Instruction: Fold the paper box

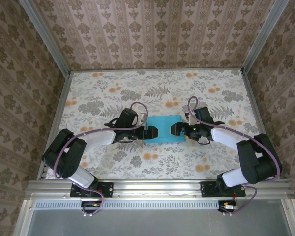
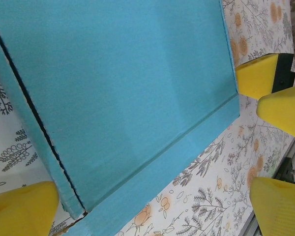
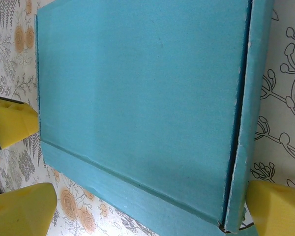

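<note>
Currently both arms reach in from the near edge toward the paper box [image 1: 162,129]. Left gripper [image 1: 152,132] is at the box's left end, jaws wide apart. The right gripper [image 1: 176,129] is at the box's right end, jaws equally wide, facing the left one. Left wrist cam: yellow fingertips [image 2: 22,209] straddle a box corner, not clamped on it. Right wrist cam: fingertips [image 3: 275,204] flank the box's end, contact unclear. Box lies flat on the floral table [image 1: 137,162], turquoise side up, flap seam along one edge. Beyond the box, the table runs to the patterned back wall [image 1: 152,29].
</note>
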You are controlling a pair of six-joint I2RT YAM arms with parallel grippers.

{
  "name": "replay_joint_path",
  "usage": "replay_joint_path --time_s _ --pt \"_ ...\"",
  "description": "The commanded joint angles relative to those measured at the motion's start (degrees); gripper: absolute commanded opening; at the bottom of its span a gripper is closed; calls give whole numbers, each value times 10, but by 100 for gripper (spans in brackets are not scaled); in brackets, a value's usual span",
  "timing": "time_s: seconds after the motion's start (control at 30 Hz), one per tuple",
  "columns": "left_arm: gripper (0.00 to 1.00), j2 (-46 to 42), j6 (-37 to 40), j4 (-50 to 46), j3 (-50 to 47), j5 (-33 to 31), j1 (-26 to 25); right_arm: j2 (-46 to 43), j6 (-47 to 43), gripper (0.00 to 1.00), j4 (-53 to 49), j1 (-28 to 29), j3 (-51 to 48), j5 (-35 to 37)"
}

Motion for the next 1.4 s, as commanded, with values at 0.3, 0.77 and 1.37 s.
replay_joint_path --time_s 0.3,0.77,1.37 --pt "100 -15 4 51 -4 25 -1 -16 9 100 5 -1 -2 -23" --pt "100 -132 -14 -32 14 3 5 -144 61 100 -74 6 28 -14" --pt "100 -217 -61 -143 37 -30 10 -196 99 100 -101 31 36 -12"
